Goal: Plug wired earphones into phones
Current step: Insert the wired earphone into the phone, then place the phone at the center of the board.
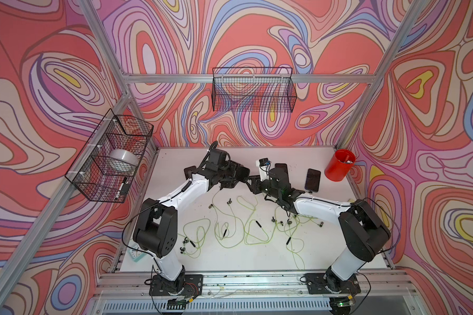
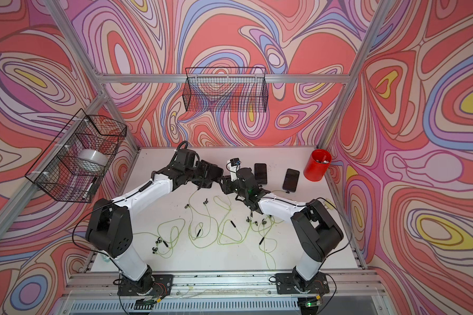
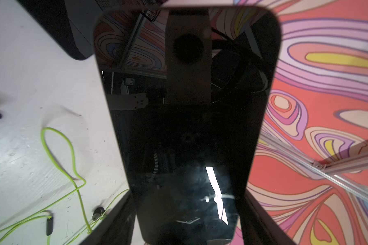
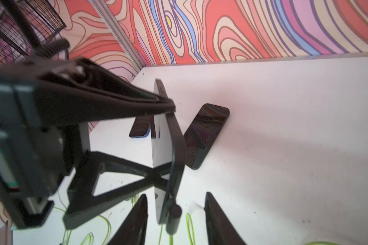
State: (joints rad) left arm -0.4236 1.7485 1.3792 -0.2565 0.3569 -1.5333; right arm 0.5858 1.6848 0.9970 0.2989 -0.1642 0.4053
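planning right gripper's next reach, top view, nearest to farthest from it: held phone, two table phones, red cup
1. held phone, beside the right gripper
2. near phone, by its wrist
3. far phone, further right
4. red cup, back right corner

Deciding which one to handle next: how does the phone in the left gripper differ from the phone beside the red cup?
The held phone is lifted off the table, clamped in the left gripper; the flat phone by the red cup lies on it, screen up, untouched. The held phone has a dark plug at its end, flanked by the open right gripper; whether the flat phone is plugged is unclear. Both are black, glossy, round-cornered.
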